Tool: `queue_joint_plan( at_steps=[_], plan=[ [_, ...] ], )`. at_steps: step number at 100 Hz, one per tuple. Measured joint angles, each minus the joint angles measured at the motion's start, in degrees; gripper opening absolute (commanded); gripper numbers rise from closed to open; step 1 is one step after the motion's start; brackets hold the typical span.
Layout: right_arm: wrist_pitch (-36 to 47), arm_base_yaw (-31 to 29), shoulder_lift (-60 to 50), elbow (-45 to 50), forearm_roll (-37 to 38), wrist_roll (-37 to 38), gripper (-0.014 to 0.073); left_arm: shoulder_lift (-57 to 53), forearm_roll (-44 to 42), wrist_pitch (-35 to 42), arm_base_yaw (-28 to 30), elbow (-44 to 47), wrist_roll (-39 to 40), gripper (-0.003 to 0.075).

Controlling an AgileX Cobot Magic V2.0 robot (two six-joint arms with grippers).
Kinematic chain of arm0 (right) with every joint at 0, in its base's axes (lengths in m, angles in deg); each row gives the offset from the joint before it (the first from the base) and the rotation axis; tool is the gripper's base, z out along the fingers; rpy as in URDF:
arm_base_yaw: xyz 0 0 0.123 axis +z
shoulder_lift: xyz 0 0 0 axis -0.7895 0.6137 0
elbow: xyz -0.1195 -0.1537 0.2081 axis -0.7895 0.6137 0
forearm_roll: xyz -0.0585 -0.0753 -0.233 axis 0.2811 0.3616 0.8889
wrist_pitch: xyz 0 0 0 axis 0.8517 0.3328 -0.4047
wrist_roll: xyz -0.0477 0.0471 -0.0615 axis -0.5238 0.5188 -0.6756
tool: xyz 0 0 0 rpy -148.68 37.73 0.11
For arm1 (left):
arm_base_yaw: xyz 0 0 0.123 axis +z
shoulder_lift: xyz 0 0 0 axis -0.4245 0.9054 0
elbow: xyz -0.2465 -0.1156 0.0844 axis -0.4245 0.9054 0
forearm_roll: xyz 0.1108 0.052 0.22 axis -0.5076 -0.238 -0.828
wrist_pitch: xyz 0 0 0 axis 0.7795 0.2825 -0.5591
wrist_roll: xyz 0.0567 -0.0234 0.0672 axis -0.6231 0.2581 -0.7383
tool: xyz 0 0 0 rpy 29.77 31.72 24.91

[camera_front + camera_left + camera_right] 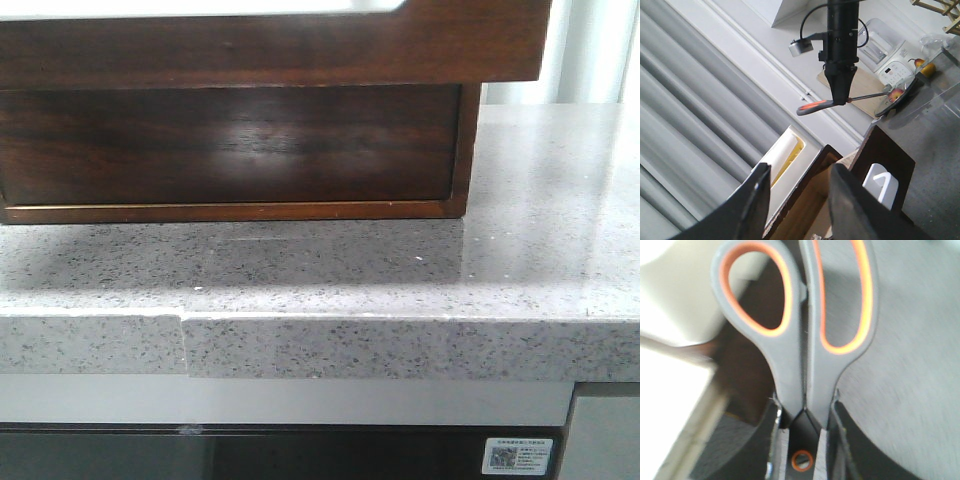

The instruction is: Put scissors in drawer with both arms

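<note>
The right claw [802, 435] is clenched on the scissors [800, 330], its fingers pressing the grey, orange-lined handles together just below the finger loops; in the left wrist view the same arm hangs down in the air with the scissors [840, 103] held crosswise at its tip, well above the wooden cabinet [880, 155]. The left claw [797, 200] is released, its two dark fingers spread with nothing between them, above the cabinet's open top corner. In the front view the drawer [230, 145] sits low in the glossy dark brown cabinet, its front set back under the overhanging top board [270, 45], on a speckled grey stone counter [400, 270]. Beyond the held scissors stand a wooden cutting board [865, 92], a white appliance [890, 65] with a button panel, a dark plate [900, 97] with fruit, and a yellow pear [926, 67]. A white sticker [517, 455] with a square code is on the panel under the counter; its print is too small to read.
</note>
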Motion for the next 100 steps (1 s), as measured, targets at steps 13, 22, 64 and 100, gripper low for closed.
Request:
queue_joint_plan(
  at_steps=[13, 22, 64, 100],
  plan=[
    [1.3, 6.9, -2.4, 0.0, -0.5, -5.8, -0.0079, 0.0, 0.0, -0.2, 0.0, 0.0, 0.2, 0.0265],
    [3.2, 12.4, -3.1, 0.0, -0.6, -8.6, -0.0079, 0.0, 0.0, -0.2, 0.0, 0.0, 0.2, 0.0265],
    [13.4, 32.9, 4.3, 0.0, -0.9, -28.3, -0.0079, 0.0, 0.0, -0.6, 0.0, 0.0, 0.3, 0.0265],
    [19.2, 34.2, 14.2, 0.0, 0.5, -31.8, -0.0079, 0.0, 0.0, -0.7, 0.0, 0.0, 0.3, 0.0265]
  ],
)
